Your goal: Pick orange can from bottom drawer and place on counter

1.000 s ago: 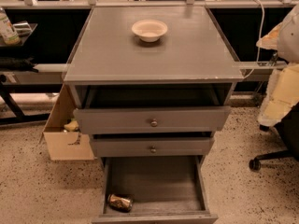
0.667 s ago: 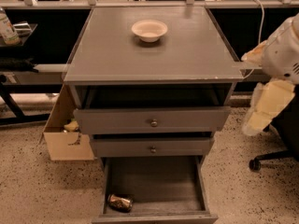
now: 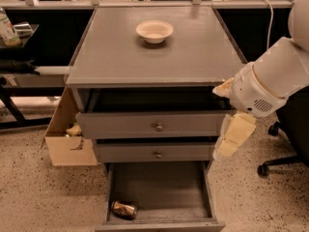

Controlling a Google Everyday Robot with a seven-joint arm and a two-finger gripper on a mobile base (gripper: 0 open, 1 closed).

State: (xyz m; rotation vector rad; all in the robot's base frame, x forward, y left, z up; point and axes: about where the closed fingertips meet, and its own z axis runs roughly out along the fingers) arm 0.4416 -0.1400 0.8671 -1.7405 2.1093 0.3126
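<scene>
The orange can (image 3: pixel 124 210) lies on its side in the front left corner of the open bottom drawer (image 3: pixel 164 187). The grey counter (image 3: pixel 154 62) tops the cabinet. My gripper (image 3: pixel 226 149), cream-coloured, hangs down from the white arm (image 3: pixel 270 79) at the cabinet's right front corner. It sits level with the two upper drawers, well above and to the right of the can, and it holds nothing that I can see.
A white bowl (image 3: pixel 154 31) stands at the back middle of the counter. The two upper drawers with round knobs (image 3: pixel 159 127) are slightly open. A cardboard box (image 3: pixel 67 139) stands at the cabinet's left. An office chair base (image 3: pixel 277 163) is at the right. Dark side shelves flank the cabinet.
My arm has swung in from the right edge toward the cabinet's right front corner, and the gripper has come lower. The can and drawers have not moved.
</scene>
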